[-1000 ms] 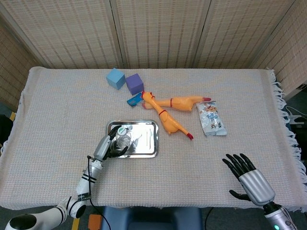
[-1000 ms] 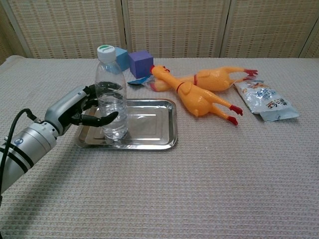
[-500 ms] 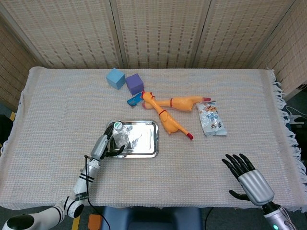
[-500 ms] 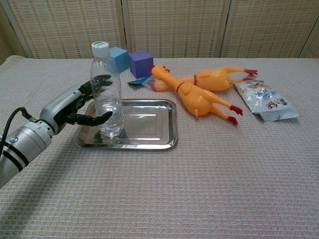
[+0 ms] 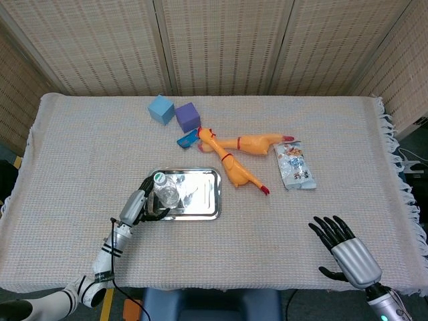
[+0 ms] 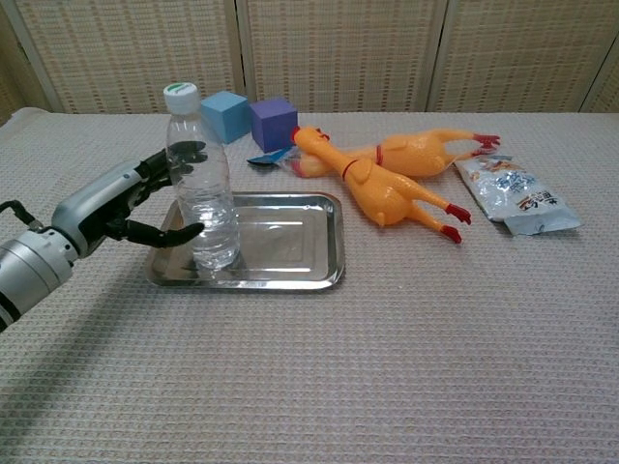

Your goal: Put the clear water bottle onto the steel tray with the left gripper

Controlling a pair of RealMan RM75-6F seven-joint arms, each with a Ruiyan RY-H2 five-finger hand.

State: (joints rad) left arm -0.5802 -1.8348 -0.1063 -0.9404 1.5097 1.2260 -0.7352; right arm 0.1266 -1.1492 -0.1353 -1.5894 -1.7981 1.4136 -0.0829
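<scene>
The clear water bottle [image 6: 203, 184] with a white and green cap stands on the left part of the steel tray [image 6: 290, 246], leaning slightly to the left. My left hand [image 6: 121, 203] is beside it on the left, fingers spread. Its fingertips [image 6: 189, 152] reach the bottle's sides, while the palm is clear of it. From above, the bottle [image 5: 165, 190] is on the tray [image 5: 200, 194] and my left hand [image 5: 136, 204] is at the tray's left edge. My right hand [image 5: 348, 251] rests open near the table's front right edge, far from the tray.
Two yellow rubber chickens [image 6: 397, 184] lie right of the tray. A snack packet [image 6: 513, 198] is further right. A light blue cube [image 6: 224, 114], a purple cube [image 6: 273, 123] and a small blue item [image 5: 188, 139] sit behind the tray.
My left hand has drawn back to the left and opened a little wider. The bottle shifted a little left on the tray and leans more. The right hand stayed put.
</scene>
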